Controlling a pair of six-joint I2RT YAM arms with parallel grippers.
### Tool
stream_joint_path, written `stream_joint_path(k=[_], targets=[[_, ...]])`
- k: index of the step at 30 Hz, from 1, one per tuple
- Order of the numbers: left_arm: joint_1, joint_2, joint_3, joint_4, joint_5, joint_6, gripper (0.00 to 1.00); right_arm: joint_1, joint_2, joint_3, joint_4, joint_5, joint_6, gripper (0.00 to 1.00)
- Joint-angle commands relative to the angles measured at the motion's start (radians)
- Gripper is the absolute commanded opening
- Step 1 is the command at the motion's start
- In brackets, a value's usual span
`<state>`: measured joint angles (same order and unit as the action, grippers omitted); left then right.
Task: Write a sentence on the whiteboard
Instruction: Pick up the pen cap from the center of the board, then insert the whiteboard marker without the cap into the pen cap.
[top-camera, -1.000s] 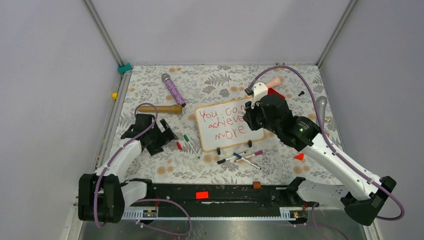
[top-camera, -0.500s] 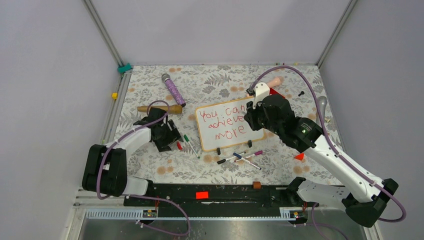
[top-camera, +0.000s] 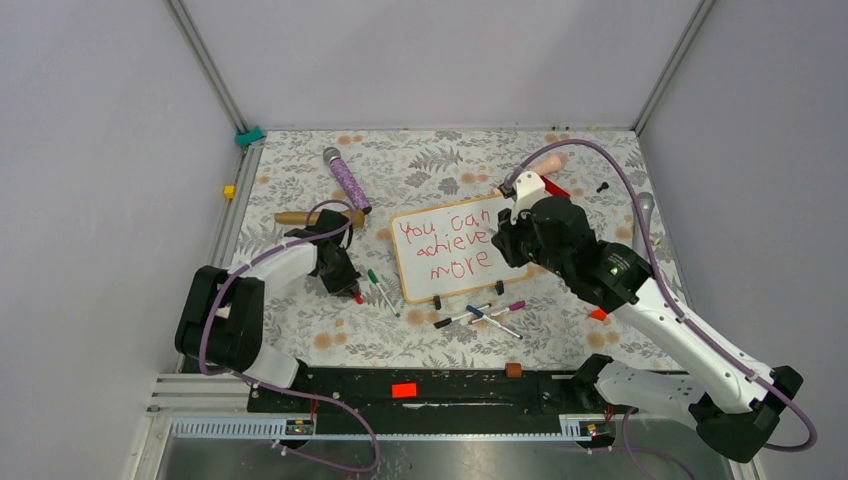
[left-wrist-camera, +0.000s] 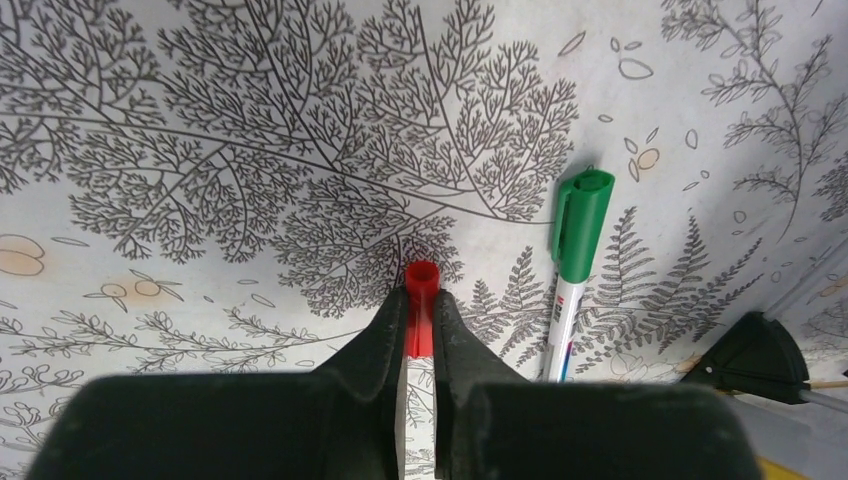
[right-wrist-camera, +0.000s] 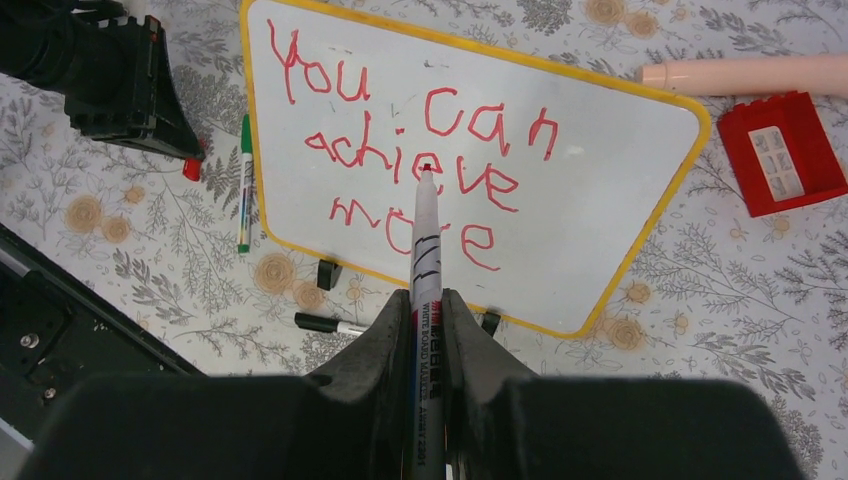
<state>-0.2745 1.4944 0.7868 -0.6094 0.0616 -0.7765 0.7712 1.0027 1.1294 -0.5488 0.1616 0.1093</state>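
**Right wrist view: writing looks done, capping left**

The sentence (right-wrist-camera: 345, 150) fills three red lines, "You can achieve more", on the whiteboard (right-wrist-camera: 620, 180), which lies flat in the middle of the table (top-camera: 420, 160). The right claw (right-wrist-camera: 425, 300) grips a red marker (right-wrist-camera: 425, 230), its bare tip over the lettering. The left claw (left-wrist-camera: 420, 297) is clamped on a red cap (left-wrist-camera: 422, 272) beside a green pen (left-wrist-camera: 577, 225). Only capping seems to remain. No container shows.

Brightness: bright, even, diffuse light from overhead in all three views.
Shadows: soft and short; a faint one beside the green pen (left-wrist-camera: 578, 240).
Focus: desk (left-wrist-camera: 250, 150) print sharp; left hand (left-wrist-camera: 421, 305) fingers (left-wrist-camera: 375, 350) close, dark, showing little detail.
Exposure: whiteboard (right-wrist-camera: 600, 130) evenly lit, flat white.
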Motion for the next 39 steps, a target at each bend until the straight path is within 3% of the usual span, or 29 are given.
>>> stream_joint_path(k=[1,5,12,16,21,24,27,31,35,39], targets=[[-0.014,-0.012,0.018,-0.063,-0.086,-0.021,0.00,-0.007,-0.015,-0.011,0.029,-0.055,-0.013,0.00],[-0.013,-0.133,0.082,-0.094,-0.030,-0.062,0.00,-0.005,0.010,0.020,0.036,-0.119,-0.049,0.00],[0.035,-0.281,0.377,-0.142,0.132,-0.140,0.00,0.054,0.131,0.164,0.074,-0.201,-0.080,0.00],[0.082,-0.279,0.483,0.022,0.347,-0.125,0.00,0.091,0.231,0.329,0.036,-0.296,-0.104,0.00],[0.072,-0.247,0.460,0.300,0.676,0.090,0.00,0.091,0.309,0.555,-0.124,-0.370,-0.039,0.00],[0.057,-0.294,0.411,0.309,0.682,0.288,0.00,0.091,0.372,0.728,-0.328,-0.368,-0.010,0.00],[0.054,-0.317,0.383,0.326,0.699,0.392,0.00,0.089,0.457,0.908,-0.522,-0.388,0.039,0.00],[0.047,-0.313,0.367,0.360,0.771,0.435,0.00,0.085,0.541,1.099,-0.710,-0.411,0.112,0.00],[0.047,-0.313,0.309,0.477,0.765,0.358,0.01,0.076,0.626,1.266,-0.848,-0.421,0.140,0.00],[0.044,-0.307,0.313,0.495,0.796,0.389,0.00,0.068,0.647,1.284,-0.854,-0.416,0.158,0.00]])
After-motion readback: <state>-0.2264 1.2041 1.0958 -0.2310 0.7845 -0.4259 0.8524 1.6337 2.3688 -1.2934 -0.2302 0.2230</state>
